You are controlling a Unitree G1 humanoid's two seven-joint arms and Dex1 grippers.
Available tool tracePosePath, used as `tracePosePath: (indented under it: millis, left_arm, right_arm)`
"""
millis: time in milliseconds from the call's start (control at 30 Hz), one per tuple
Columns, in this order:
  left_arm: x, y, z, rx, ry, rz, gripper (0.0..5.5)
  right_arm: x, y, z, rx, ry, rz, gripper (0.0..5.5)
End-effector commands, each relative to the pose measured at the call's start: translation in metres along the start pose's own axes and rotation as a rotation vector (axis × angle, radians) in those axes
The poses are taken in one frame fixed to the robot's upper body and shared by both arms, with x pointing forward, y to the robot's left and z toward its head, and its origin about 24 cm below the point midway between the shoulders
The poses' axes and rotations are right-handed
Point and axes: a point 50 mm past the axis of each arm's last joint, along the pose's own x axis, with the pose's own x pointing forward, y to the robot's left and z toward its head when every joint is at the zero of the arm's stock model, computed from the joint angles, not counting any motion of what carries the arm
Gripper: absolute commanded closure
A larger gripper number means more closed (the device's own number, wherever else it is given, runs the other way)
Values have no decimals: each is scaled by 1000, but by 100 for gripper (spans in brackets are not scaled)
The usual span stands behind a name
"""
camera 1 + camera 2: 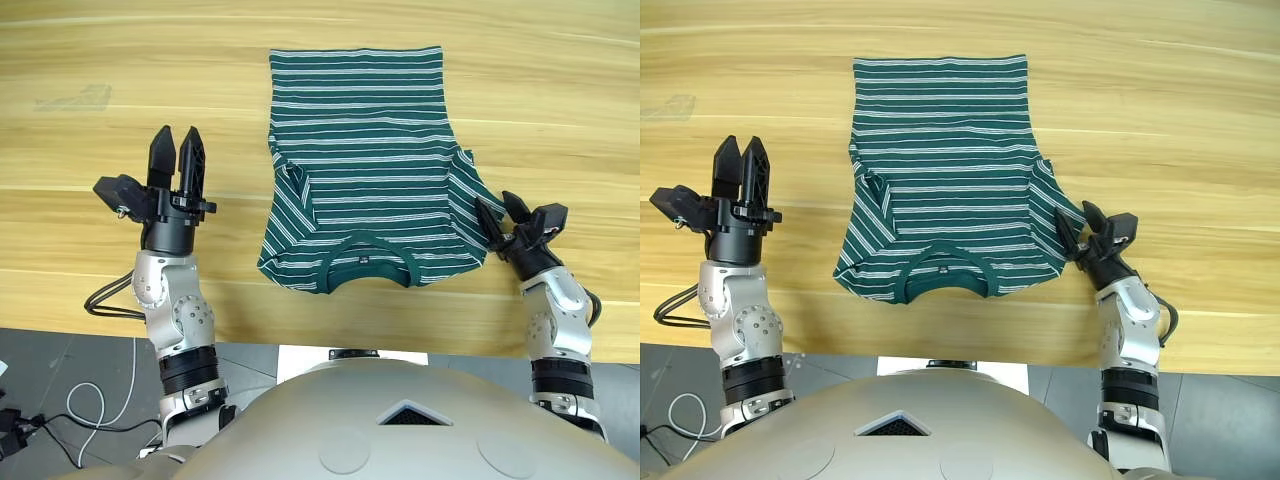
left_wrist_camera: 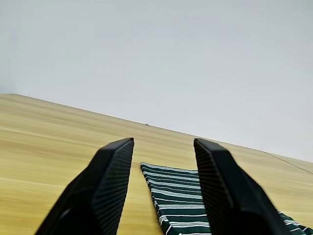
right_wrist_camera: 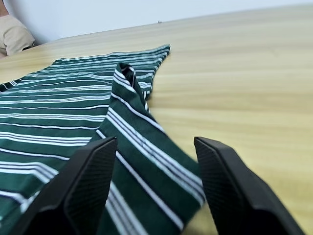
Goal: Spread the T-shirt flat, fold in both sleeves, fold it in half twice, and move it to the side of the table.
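Wood-grain table (image 1: 120, 60) runs wide on every side of the T-shirt (image 1: 370, 140), with bare board left of it, right of it and beyond its hem (image 1: 355, 52). A pale wall (image 2: 156, 49) rises behind the table's far edge. The shirt's collar (image 1: 367, 262) lies close to the table's near edge, leaving a narrow strip of board between.

The shirt, dark green with thin white stripes, lies flat in the middle of the table. Its long axis runs from the near edge straight away from the robot, collar nearest and hem farthest. The left sleeve (image 1: 295, 190) is folded in over the body. The right sleeve (image 1: 470, 195) sticks out from the shirt's right side, slanting back toward the near edge.

The left gripper (image 1: 176, 140) hangs over bare board left of the shirt, apart from the cloth, fingers spread and pointing away from the robot, holding nothing. The right gripper (image 1: 498, 208) sits at the tip of the right sleeve, fingers spread with the striped cloth lying between them; whether they touch the cloth cannot be told.

Cables (image 1: 90, 410) lie on the grey floor below the near edge, left of the shirt.
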Motion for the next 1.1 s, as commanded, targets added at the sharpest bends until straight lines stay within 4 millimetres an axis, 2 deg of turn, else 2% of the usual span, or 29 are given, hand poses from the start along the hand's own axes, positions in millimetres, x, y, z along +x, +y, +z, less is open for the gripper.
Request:
tracePosePath:
  millis: [33, 200, 300, 400, 567, 733, 1100]
  left_arm:
    - [-1, -3, 5, -3, -3, -12, 324]
    - [-7, -3, 8, -3, -8, 5, 324]
    - [-10, -3, 7, -8, -12, 20, 324]
    - [-11, -6, 7, -16, -16, 19, 324]
    - [-9, -13, 6, -32, -20, 7, 324]
    - [-5, -20, 5, -43, -18, -23, 324]
    - [4, -21, 7, -40, -24, -61, 324]
  right_arm:
    - [-10, -6, 18, 89, -30, -39, 260]
    - [-14, -4, 37, 46, -9, -75, 260]
    - [-5, -5, 46, 16, 7, -114, 260]
    - [0, -8, 46, -26, 57, -139, 260]
    - [11, -13, 36, -33, 133, -154, 260]
    - [16, -13, 15, -17, 184, -136, 260]
    - [-5, -20, -21, 54, 255, -159, 260]
